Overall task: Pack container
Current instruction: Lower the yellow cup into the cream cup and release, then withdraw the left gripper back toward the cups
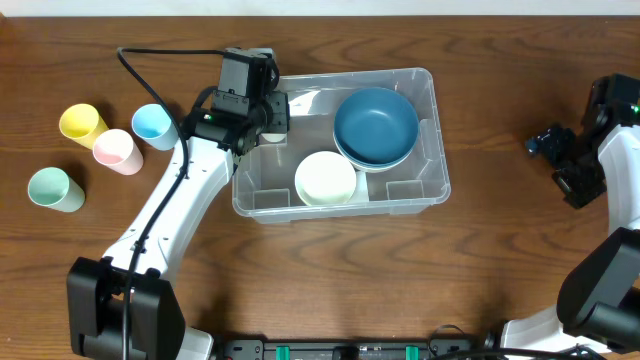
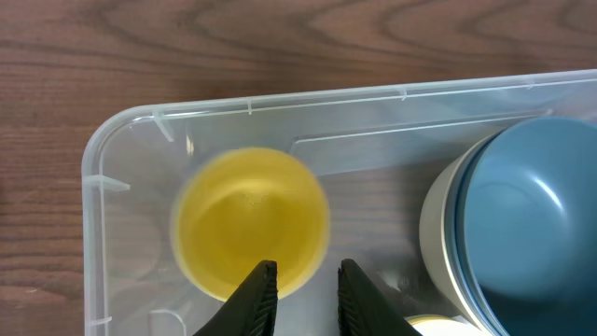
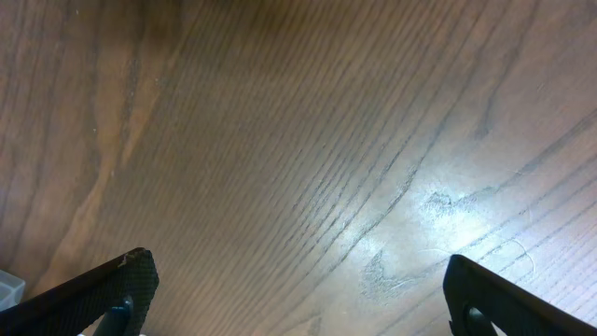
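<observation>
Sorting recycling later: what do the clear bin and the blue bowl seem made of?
The container looks like glossy clear plastic: wood grain shows through it. The blue bowl may be plastic or melamine: even colour, soft sheen.

A robotics lab setup: cabled robot arm at wooden table.

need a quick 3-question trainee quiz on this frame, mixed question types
1. How many cups stand outside the container?
2. True or false: the right end effector is shut on a bowl.
3. Which cup lies below the left end effector? A) blue B) yellow C) green

Key:
1. Four: yellow cup, pink cup, blue cup, green cup.
2. False. It is open over the table.
3. B, the yellow cup.
</observation>
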Controlling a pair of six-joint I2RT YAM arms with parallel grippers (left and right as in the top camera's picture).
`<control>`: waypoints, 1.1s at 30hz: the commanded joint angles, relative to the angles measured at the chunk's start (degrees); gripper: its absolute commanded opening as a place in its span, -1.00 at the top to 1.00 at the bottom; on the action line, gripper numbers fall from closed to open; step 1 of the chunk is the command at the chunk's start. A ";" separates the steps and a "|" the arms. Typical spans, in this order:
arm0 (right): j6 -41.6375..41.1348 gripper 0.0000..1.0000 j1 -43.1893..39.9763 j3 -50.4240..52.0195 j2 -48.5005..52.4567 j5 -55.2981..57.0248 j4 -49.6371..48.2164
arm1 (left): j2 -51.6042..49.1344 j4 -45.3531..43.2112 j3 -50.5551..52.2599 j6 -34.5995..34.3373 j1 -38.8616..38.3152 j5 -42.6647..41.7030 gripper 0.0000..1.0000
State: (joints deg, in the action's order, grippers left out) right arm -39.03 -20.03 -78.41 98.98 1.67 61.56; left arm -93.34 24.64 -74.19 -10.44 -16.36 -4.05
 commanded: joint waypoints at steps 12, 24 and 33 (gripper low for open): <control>-0.79 -0.98 -0.17 -0.22 -0.07 0.24 -0.04 | 10.29 5.25 -3.65 0.35 5.92 6.54 0.24; -0.79 -0.99 -0.17 -0.22 -0.07 0.24 -0.04 | 15.30 5.77 -4.81 0.33 26.58 16.11 0.06; -0.79 -0.99 -0.17 -0.20 -0.07 0.24 -0.04 | 4.02 8.17 -4.81 0.31 29.86 16.13 0.06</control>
State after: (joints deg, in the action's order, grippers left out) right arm -39.03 -20.03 -78.41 98.98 1.67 61.56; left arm -86.61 32.16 -79.20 -10.46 13.32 11.18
